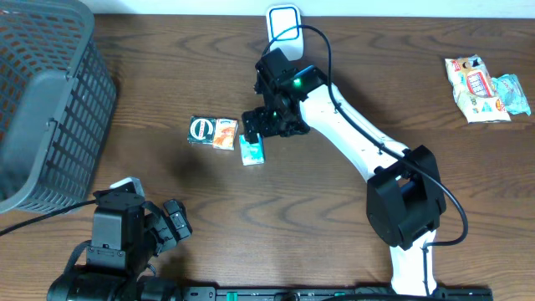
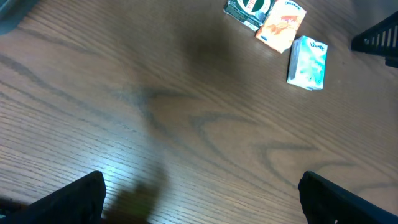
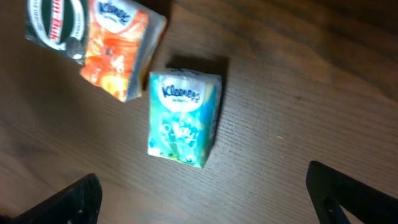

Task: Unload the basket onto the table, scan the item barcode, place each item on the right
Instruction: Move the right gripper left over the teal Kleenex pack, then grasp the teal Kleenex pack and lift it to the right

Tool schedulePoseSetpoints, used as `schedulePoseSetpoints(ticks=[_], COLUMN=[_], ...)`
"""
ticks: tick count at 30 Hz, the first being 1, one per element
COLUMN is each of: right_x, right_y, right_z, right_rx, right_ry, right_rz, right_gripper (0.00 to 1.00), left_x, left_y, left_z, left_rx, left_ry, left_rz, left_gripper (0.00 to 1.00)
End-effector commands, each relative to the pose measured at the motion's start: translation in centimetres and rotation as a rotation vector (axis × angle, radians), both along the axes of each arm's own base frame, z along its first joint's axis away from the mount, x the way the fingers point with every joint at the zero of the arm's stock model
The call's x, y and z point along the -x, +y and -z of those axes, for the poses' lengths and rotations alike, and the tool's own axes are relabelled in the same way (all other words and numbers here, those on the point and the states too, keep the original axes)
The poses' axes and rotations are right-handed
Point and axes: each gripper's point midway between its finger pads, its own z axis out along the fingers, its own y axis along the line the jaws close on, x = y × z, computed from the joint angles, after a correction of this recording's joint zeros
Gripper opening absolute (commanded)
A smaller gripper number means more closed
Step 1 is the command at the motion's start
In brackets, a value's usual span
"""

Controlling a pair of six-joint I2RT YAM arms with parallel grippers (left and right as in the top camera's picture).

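Three small packs lie together mid-counter: a dark green and white pack (image 1: 201,130), an orange tissue pack (image 1: 225,133) touching its right side, and a teal tissue pack (image 1: 252,150) just right of and nearer than the orange one. The teal pack lies flat, printed face up. The right end effector (image 1: 263,125) hangs just above the teal pack's far edge, fingers spread wide and holding nothing; the right wrist view shows the pack lying free on the counter (image 1: 351,58). The left end effector (image 1: 171,221) sits at the near left, well apart from the packs, also wide open and empty. A grey basket (image 1: 50,92) occupies the far left, crumpled snack packets (image 1: 485,88) the far right, and a white device (image 1: 282,21) the far edge.
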Motion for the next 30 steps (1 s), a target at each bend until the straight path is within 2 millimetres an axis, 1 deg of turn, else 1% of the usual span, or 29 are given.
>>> schedulePoseSetpoints(ticks=[1,2,3,4,6,7,8,9,10,11,12,14,17,20,23,26,30], right_x=[0.1,0.1,0.1,0.0,-0.3,-0.4,-0.4,-0.4,-0.4,-0.4,-0.4,-0.6,-0.4,0.0,0.3,0.9,1.4], right_y=[-0.4,-0.4,-0.3,-0.3,0.0,0.0,0.1,0.2,0.3,0.4,0.4,0.6,1.0,2.2,3.3,3.9,4.4], right_z=[0.5,0.6,0.7,0.8,1.2,1.3,1.6,1.9,2.2,2.4,2.8,3.1,3.3,3.0,2.8,2.9,3.3], right_rx=[0.021,0.02,0.019,0.016,0.003,-0.001,-0.009,-0.011,-0.017,-0.019,-0.02,-0.026,-0.04,-0.079,-0.102,-0.089,-0.025], right_ry=[0.002,0.001,0.0,-0.004,-0.005,-0.005,-0.003,-0.001,0.0,-0.002,-0.004,-0.009,0.0,0.007,-0.003,-0.014,-0.059], right_rz=[0.016,0.015,0.016,0.016,0.051,0.064,0.086,0.097,0.106,0.106,0.107,0.106,0.097,0.074,0.051,0.034,0.041], right_gripper=[0.99,0.99,0.96,0.83,0.61,0.55,0.42,0.36,0.19,0.13,0.11,0.14,0.15,0.14,0.1,0.08,0.09], left_x=[0.1,0.1,0.1,0.1,0.1,0.1,0.1,0.1,0.1,0.1,0.1,0.1,0.1,0.1,0.1,0.1,0.1], left_y=[0.2,0.2,0.2,0.2,0.2,0.2,0.2,0.2,0.2,0.2,0.2,0.2,0.2,0.2,0.2,0.2,0.2], left_z=[0.0,0.0,0.0,0.0,0.0,0.0,0.0,0.0,0.0,0.0,0.0,0.0,0.0,0.0,0.0,0.0,0.0], left_rx=[-0.009,-0.009,-0.009,-0.009,-0.009,-0.009,-0.009,-0.009,-0.009,-0.009,-0.009,-0.009,-0.009,-0.009,-0.009,-0.009,-0.009], left_ry=[-0.001,-0.001,-0.001,-0.001,-0.001,-0.001,-0.001,-0.001,-0.001,-0.001,-0.001,-0.001,-0.001,-0.001,-0.001,-0.001,-0.001], left_rz=[-0.006,-0.006,-0.006,-0.006,-0.006,-0.006,-0.006,-0.006,-0.006,-0.006,-0.006,-0.006,-0.006,-0.006,-0.006,-0.006,-0.006], left_gripper=[0.98,0.98,0.98,0.98,0.98,0.98,0.97,0.98,0.98,0.98,0.98,0.98,0.98,0.97,0.97,0.98,0.98])
